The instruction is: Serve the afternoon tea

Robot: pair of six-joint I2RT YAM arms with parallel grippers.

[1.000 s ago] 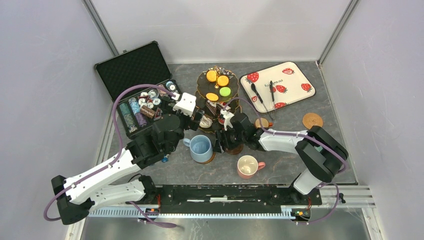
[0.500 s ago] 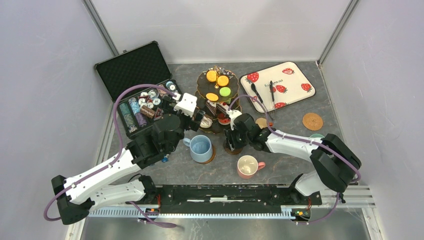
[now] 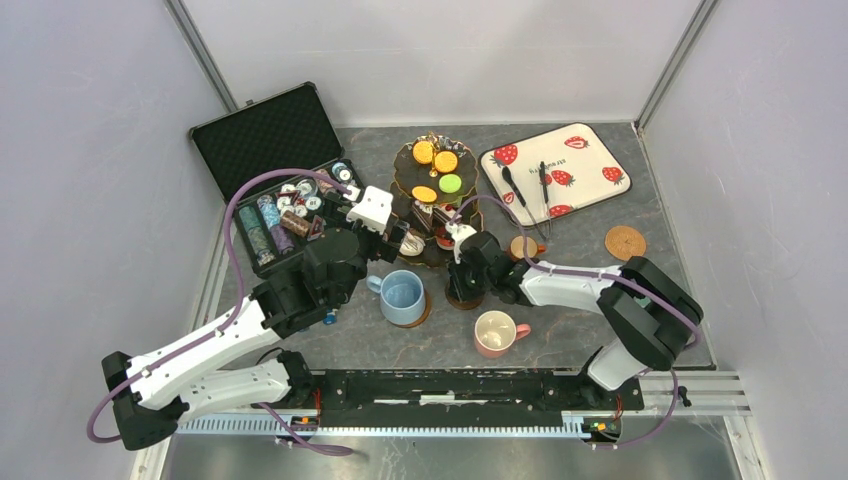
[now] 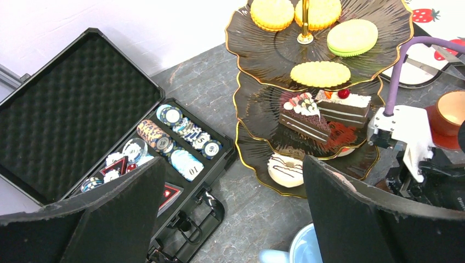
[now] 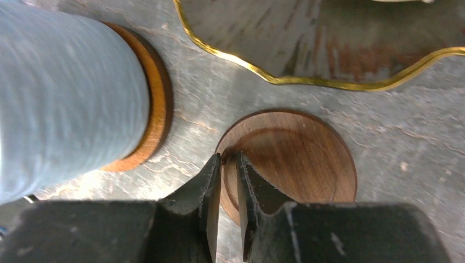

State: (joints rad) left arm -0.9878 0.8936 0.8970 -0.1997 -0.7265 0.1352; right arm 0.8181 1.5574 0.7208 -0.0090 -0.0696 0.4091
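Upper left: open black foam-lined case (image 3: 265,130), poker chips (image 4: 185,162) racked in its lower half. Upper right: strawberry-print tray (image 3: 590,160) carrying two dark utensils (image 3: 514,187), probably tongs. Both sit on a grey stone-look tabletop (image 3: 672,215).

walls (image 3: 420,50): pale lilac | tabletop (image 3: 650,300): grey, possibly stone

Mug (image 5: 66,87) on coaster (image 5: 160,107) beside bare coaster (image 5: 301,153)

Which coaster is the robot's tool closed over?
The bare coaster beside the blue mug; the right tool is closed over its edge. The mug's coaster is covered, and the far-right coaster lies alone.
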